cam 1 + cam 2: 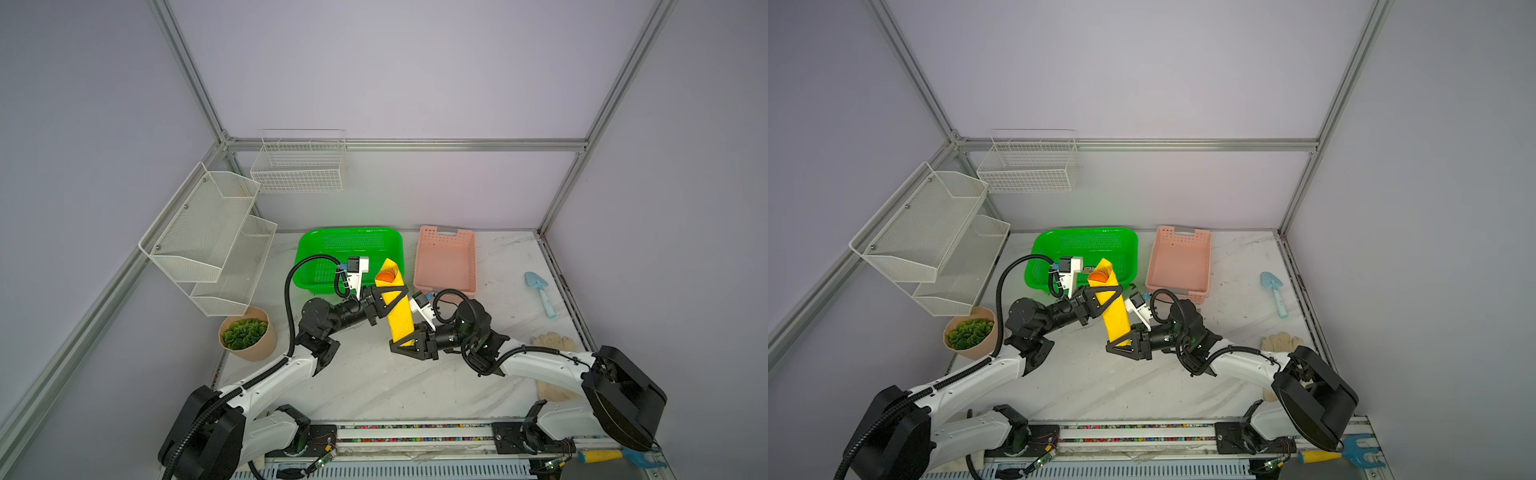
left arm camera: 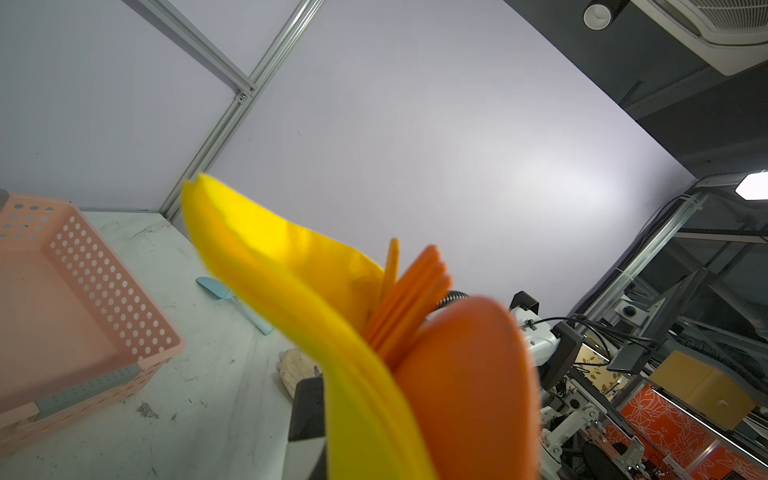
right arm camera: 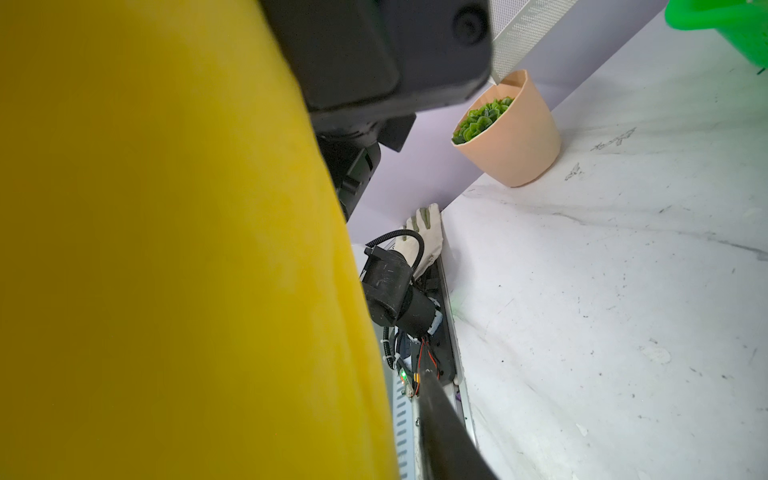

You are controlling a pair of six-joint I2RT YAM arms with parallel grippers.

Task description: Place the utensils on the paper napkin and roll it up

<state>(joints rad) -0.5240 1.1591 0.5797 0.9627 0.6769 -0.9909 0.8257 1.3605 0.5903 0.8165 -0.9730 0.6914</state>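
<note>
Napkin (image 1: 400, 320), rolled around the utensils (image 1: 385, 277), is held tilted at frame centre in both top views. Left gripper (image 1: 390, 299) is clamped on its upper part. Right gripper (image 1: 409, 343) straddles the lower end; grip undetermined. Recommend pinching the lower end firmly, lest the contents slide out.

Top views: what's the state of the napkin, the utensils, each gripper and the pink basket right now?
paper napkin: rolled, held tilted between both grippers.
utensils: inside the roll, orange showing at its far end.
left gripper: shut on the roll's upper part.
right gripper: around the roll's lower end, grip unclear.
pink basket: empty.
</note>
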